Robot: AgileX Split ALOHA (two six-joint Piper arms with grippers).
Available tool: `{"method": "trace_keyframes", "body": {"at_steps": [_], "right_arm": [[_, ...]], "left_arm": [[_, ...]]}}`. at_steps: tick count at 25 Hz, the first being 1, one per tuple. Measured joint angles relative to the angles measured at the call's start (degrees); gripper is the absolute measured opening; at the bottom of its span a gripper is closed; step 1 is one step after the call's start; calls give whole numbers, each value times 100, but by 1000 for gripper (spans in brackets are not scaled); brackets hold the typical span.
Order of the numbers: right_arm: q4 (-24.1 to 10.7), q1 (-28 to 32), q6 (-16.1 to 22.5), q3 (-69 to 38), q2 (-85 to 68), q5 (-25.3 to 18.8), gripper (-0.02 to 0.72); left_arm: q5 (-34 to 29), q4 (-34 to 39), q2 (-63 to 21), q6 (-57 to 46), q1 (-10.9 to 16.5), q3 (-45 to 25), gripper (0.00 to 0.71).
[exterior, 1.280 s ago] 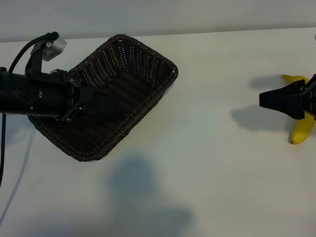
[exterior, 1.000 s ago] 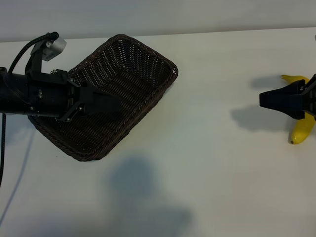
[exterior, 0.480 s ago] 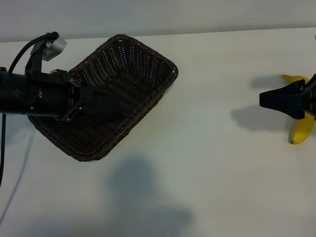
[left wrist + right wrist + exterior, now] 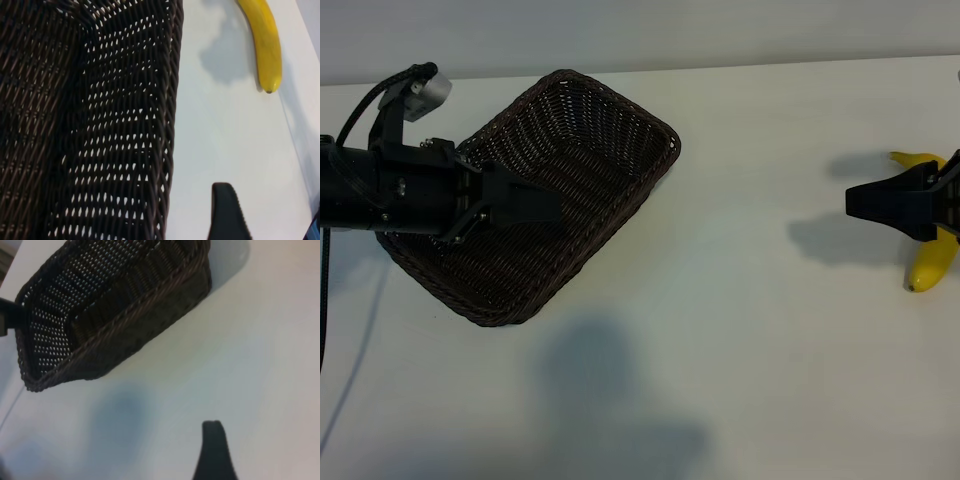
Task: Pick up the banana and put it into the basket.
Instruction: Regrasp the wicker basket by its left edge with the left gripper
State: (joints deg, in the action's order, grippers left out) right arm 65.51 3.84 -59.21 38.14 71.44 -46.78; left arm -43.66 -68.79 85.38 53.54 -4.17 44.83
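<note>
On the white surface (image 4: 740, 350) the basket (image 4: 590, 130) sits angled, with nothing lying in it. Over its left part hangs the left hand (image 4: 545, 205), jaws parted and holding nothing. Well to the basket's right, the right hand (image 4: 855, 200) hovers open and empty, partly covering the banana (image 4: 930, 265) lying on the surface beneath it.

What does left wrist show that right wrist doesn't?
Only the left wrist view shows the banana, lying on the table apart from the basket, plus a finger of the left hand. Only the right wrist view shows the basket's outer side wall and a finger of the right hand. Both share the basket's woven inside and the white table.
</note>
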Motion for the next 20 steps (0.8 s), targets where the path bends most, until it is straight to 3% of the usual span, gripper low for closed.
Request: {"method": "trace_keyframes", "body": {"at_steps": [5, 9, 12, 17, 20], "right_arm": [[0, 0, 0, 0, 0, 0, 521], [0, 0, 0, 0, 0, 0, 521], [0, 0, 25, 0, 0, 0, 521], [0, 0, 41, 0, 0, 0, 521], [0, 0, 52, 0, 0, 0, 521]], "left_arm": [[-7, 85, -149, -1281, 0, 0, 468], [318, 694, -701, -3156, 5, 0, 468], [427, 1456, -1082, -4748, 5, 7, 468], [445, 3671, -1343, -7188, 120, 7, 468], [267, 4502, -1338, -8025, 294, 7, 468]]}}
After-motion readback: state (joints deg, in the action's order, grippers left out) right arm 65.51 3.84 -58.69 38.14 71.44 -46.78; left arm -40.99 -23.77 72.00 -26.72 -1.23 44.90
